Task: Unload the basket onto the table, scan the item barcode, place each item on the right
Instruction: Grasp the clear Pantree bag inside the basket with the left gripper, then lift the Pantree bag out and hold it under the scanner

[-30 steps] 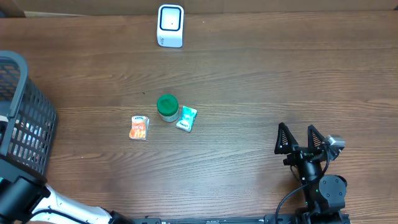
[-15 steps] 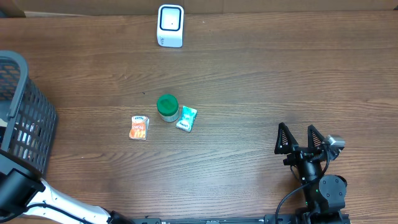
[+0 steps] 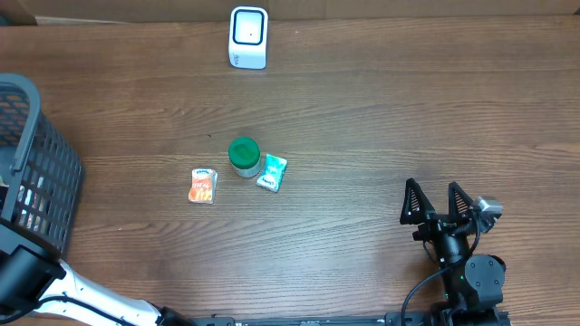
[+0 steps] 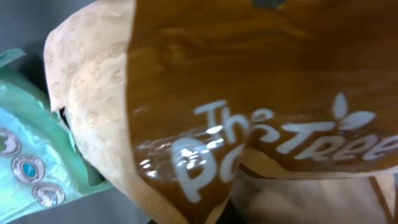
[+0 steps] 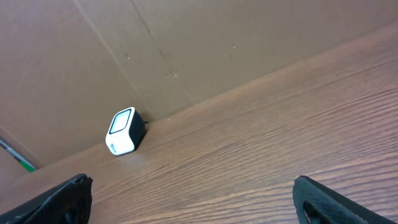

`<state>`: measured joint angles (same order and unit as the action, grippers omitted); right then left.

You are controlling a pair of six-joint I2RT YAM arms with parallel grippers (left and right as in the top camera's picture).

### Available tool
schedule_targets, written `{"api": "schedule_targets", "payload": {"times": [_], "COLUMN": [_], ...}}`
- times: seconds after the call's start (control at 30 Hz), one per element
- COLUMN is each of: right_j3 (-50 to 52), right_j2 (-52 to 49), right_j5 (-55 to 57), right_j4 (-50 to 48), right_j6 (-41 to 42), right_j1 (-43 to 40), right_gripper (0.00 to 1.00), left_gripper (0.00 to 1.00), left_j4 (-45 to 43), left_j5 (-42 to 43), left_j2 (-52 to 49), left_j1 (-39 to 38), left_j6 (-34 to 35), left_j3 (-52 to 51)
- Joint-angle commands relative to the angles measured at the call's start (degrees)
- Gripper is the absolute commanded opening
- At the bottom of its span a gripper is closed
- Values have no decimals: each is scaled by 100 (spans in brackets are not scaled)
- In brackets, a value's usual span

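A brown pouch point(image 4: 249, 106) with white lettering fills the left wrist view, pressed close to the camera. Its lower corner runs down into the dark spot where my left gripper point(image 4: 211, 214) is shut on it. A mint-green packet point(image 4: 31, 155) lies beside it. In the overhead view the left gripper is hidden inside the grey basket point(image 3: 36, 154). The white barcode scanner point(image 3: 248, 37) stands at the far edge, also seen as the scanner point(image 5: 124, 131) in the right wrist view. My right gripper point(image 3: 438, 201) rests open and empty at the near right, far from it.
A green-lidded jar point(image 3: 244, 156), a teal packet point(image 3: 271, 172) and an orange packet point(image 3: 203, 186) sit together mid-table. A cardboard wall point(image 5: 186, 43) backs the table behind the scanner.
The left arm has shifted slightly at the basket's near corner and its gripper has shut. The right arm and the table items have not moved.
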<state>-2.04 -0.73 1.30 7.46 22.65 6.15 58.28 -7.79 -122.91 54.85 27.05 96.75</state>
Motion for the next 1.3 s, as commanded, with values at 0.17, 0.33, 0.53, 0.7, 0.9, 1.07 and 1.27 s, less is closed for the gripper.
{"api": "schedule_targets", "payload": {"times": [0.17, 0.33, 0.53, 0.7, 0.9, 1.07, 1.27], "right_j3": [39, 39, 39, 39, 39, 39, 39], "right_j2": [50, 50, 50, 50, 50, 50, 50], "right_j5": [-13, -13, -13, -13, -13, -13, -13], "right_j4": [-28, -28, -28, -28, -28, -28, -28], "right_j6": [-22, -22, -22, -22, -22, -22, -22], "right_j1": [44, 44, 44, 44, 44, 44, 44], "right_gripper": [100, 100, 100, 100, 100, 100, 100], "left_gripper": [4, 4, 4, 4, 4, 4, 4], "left_j4": [501, 706, 426, 70, -284, 114, 1082], "left_j5": [157, 732, 1246, 1930, 3025, 3097, 2924], "left_j2": [-140, 398, 1722, 2955, 4356, 5003, 5003], "left_j1": [24, 24, 24, 24, -107, -817, -2361], "left_j6": [-26, -26, -22, 90, 284, 28, -870], "left_j3": [188, 555, 660, 660, 660, 660, 649]}}
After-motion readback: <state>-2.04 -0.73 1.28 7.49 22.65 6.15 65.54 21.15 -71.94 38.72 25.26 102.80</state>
